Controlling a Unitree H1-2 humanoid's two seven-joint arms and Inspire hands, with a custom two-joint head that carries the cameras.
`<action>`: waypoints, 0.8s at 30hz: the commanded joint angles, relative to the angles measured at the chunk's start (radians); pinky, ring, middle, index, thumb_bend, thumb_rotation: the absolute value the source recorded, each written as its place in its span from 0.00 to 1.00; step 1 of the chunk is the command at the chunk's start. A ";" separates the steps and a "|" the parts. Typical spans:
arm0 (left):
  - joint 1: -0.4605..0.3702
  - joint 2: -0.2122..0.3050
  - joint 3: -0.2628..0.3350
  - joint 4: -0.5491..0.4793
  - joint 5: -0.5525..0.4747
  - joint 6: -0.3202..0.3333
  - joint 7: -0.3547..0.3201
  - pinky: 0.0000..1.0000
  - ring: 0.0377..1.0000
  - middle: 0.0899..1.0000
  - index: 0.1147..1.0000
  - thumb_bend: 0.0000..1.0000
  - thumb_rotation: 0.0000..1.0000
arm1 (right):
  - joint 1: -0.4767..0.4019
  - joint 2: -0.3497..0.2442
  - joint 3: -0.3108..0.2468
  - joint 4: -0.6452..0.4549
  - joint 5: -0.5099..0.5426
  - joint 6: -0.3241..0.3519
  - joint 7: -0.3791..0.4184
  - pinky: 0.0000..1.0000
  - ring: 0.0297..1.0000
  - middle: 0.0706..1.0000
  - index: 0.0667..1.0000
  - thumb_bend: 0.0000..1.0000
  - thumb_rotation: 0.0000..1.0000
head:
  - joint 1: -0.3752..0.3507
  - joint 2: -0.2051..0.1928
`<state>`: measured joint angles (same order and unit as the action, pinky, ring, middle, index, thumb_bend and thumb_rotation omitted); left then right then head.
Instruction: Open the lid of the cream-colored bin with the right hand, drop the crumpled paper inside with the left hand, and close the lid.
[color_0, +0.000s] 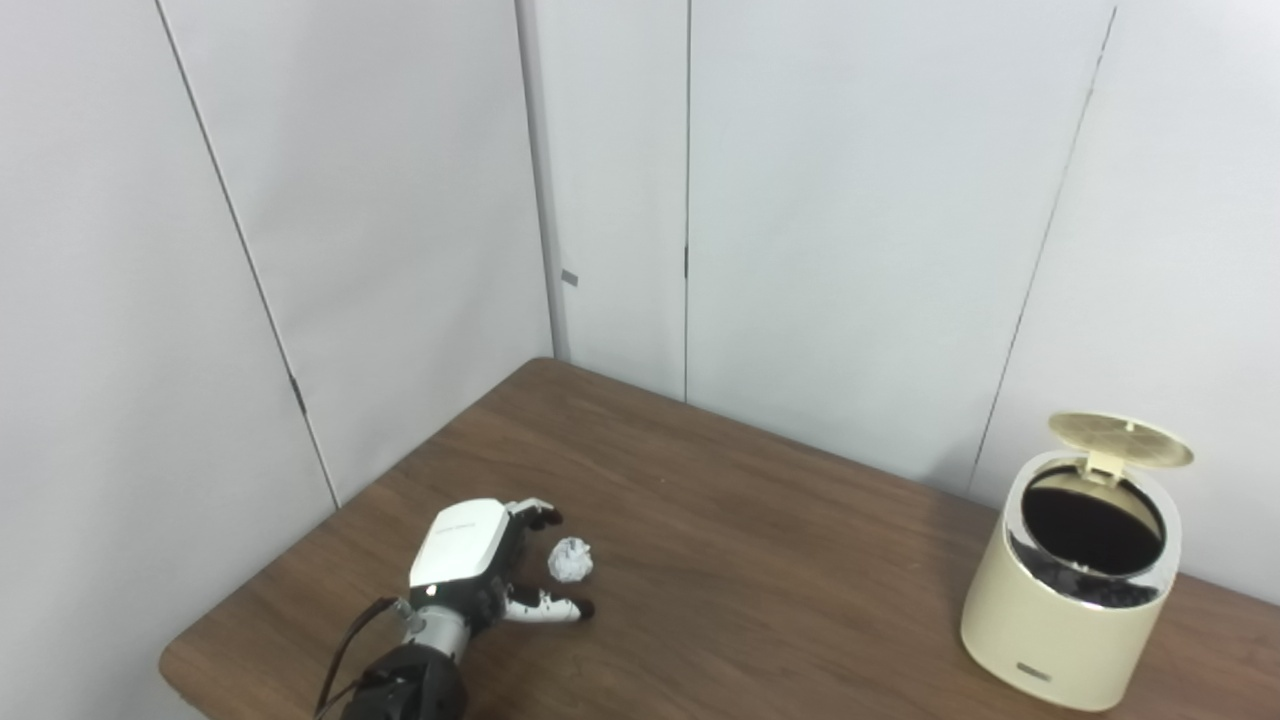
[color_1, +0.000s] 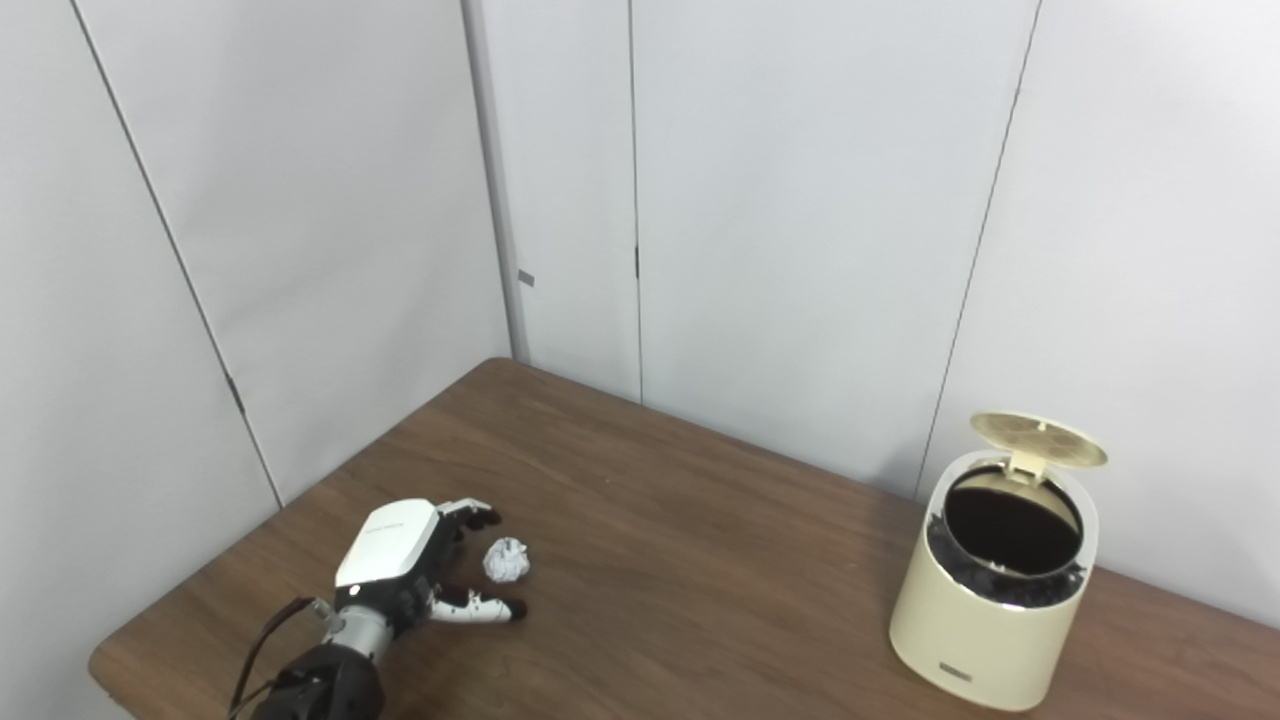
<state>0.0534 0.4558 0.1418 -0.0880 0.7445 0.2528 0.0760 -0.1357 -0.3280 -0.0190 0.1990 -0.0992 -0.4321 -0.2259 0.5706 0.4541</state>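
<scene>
Paper (color_0: 571, 559) sits just right of the left hand (color_0: 470, 560), between its spread fingers and thumb, not gripped yet. Bin (color_0: 1072, 600) is way off right, lid (color_0: 1120, 440) already up. Right hand's out of shot.

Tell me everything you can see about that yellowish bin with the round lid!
The cream-colored round bin stands upright on the brown wooden table, near its right end, close to the white wall. It looks like smooth plastic, with a shiny silvery ring around the top and a small dark label low on the front. Its round lid is flipped up on a back hinge, so the bin is open. Inside looks dark. No hand touches it.
</scene>
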 joint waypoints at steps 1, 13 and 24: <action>-0.006 0.021 -0.016 0.009 -0.004 0.001 -0.013 0.59 0.68 0.72 0.71 1.00 0.37 | 0.060 -0.029 -0.015 0.036 -0.028 -0.037 0.004 0.58 0.73 0.74 0.72 0.53 0.95 | 0.000 0.001; -0.045 0.058 -0.084 0.024 0.035 0.033 -0.046 0.56 0.64 0.69 0.70 1.00 0.45 | 0.069 -0.018 -0.019 0.018 -0.023 -0.037 0.019 0.55 0.72 0.74 0.71 0.55 0.94 | -0.016 0.004; -0.074 0.082 -0.134 0.035 0.031 0.038 -0.073 0.58 0.65 0.68 0.68 1.00 0.42 | 0.070 -0.006 -0.027 0.015 -0.014 -0.037 0.039 0.54 0.72 0.75 0.72 0.65 0.94 | -0.026 0.006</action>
<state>-0.0030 0.5276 0.0325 -0.0605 0.7869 0.2991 0.0374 -0.1199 -0.3274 -0.0359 0.1833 -0.1043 -0.4322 -0.1897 0.5446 0.4587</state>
